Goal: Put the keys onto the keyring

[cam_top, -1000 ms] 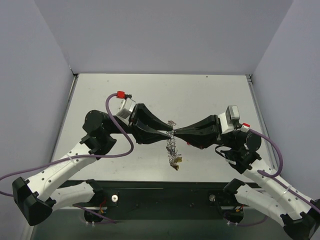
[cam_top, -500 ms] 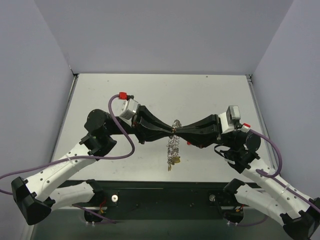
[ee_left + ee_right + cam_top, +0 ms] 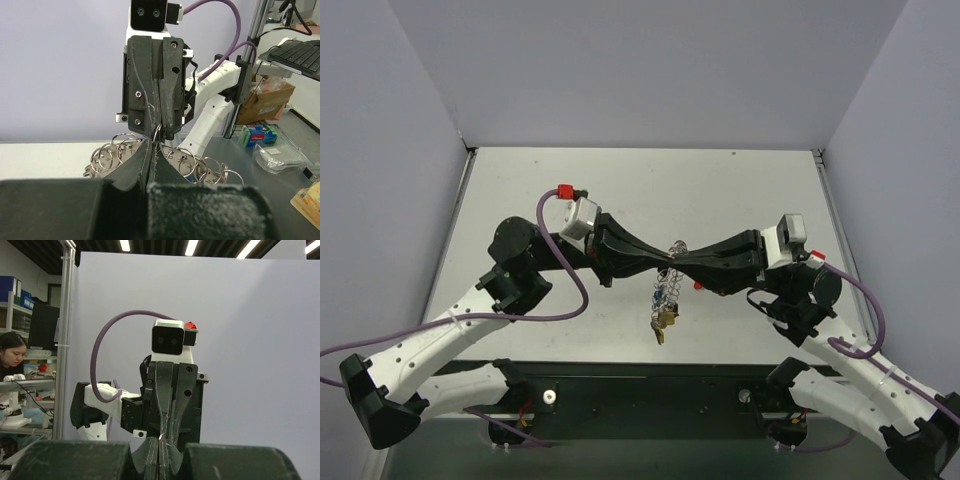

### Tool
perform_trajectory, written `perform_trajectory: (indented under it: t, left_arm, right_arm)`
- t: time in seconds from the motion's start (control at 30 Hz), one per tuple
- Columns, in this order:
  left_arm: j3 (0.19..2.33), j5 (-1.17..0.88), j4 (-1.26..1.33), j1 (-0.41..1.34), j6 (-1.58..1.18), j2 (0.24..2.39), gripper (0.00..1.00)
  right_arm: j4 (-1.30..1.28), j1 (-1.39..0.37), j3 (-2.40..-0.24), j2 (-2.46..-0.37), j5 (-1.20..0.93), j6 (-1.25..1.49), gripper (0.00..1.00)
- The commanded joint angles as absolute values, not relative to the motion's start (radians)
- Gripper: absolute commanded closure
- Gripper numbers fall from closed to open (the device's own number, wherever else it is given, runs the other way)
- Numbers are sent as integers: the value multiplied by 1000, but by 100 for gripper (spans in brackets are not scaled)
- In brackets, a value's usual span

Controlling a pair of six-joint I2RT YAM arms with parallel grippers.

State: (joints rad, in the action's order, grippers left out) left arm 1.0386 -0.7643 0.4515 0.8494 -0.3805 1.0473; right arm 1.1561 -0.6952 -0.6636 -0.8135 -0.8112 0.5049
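Observation:
My left gripper [image 3: 665,262] and right gripper [image 3: 679,262] meet tip to tip above the table's middle. Both are shut on the keyring [image 3: 670,282], a silvery coiled-looking hoop that hangs down from the pinch. A blue key [image 3: 661,295] and gold-yellow pieces [image 3: 666,320] hang on it. In the left wrist view my shut left gripper [image 3: 154,142] pinches a thin wire, with several small rings [image 3: 116,149] fanned out to both sides. In the right wrist view my shut right gripper [image 3: 161,438] faces the left one, with only a glint of metal at the tips. A small red piece [image 3: 697,285] shows under the right gripper.
The grey table [image 3: 740,190] is walled by pale panels at the back and both sides. Purple cables [image 3: 542,215] loop from both wrists. The black base rail [image 3: 640,385] runs along the near edge.
The pinch point has shifted slightly right and away from the near edge. The left gripper has closed in toward the right one. The hanging keyring has swung and bunched up.

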Motion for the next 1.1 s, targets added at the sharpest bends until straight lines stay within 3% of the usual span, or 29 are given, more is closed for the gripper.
perform_trajectory:
  t: [0.0, 0.07, 0.1, 0.17, 0.2, 0.27, 0.37, 0.67, 0.9, 1.07]
  left_arm:
    - [1097, -720, 404, 868, -336, 1028, 100]
    - [1111, -707, 352, 867, -312, 1023, 100]
    - [1115, -698, 333, 868, -304, 1020, 100]
    - [1133, -674, 278, 867, -279, 1011, 100]
    - [1141, -667, 256, 867, -269, 1009, 100]
    - [1169, -646, 183, 867, -233, 1011, 100]
    - [1233, -603, 43, 868, -169, 1020, 100]
    - [1364, -448, -307, 879, -17, 1031, 100]
    - [1427, -333, -504, 905, 87, 1077, 100]
    - [1466, -339, -581, 933, 127, 1123, 100]
  right_arm:
    - [1223, -706, -658, -808, -810, 477, 100]
    - [1155, -706, -663, -781, -792, 434, 94]
    - [1078, -706, -667, -769, -792, 416, 81]
    - [999, -704, -686, -729, -782, 356, 67]
    - [918, -704, -696, -700, -773, 335, 51]
    - [850, -704, -715, -671, -744, 279, 30]
    - [727, -704, -736, -618, -706, 210, 14]
    - [326, -703, -836, -612, -606, 60, 9]
    - [298, -704, -834, -670, -583, 74, 8]
    - [299, -706, -868, -747, -655, 87, 28]
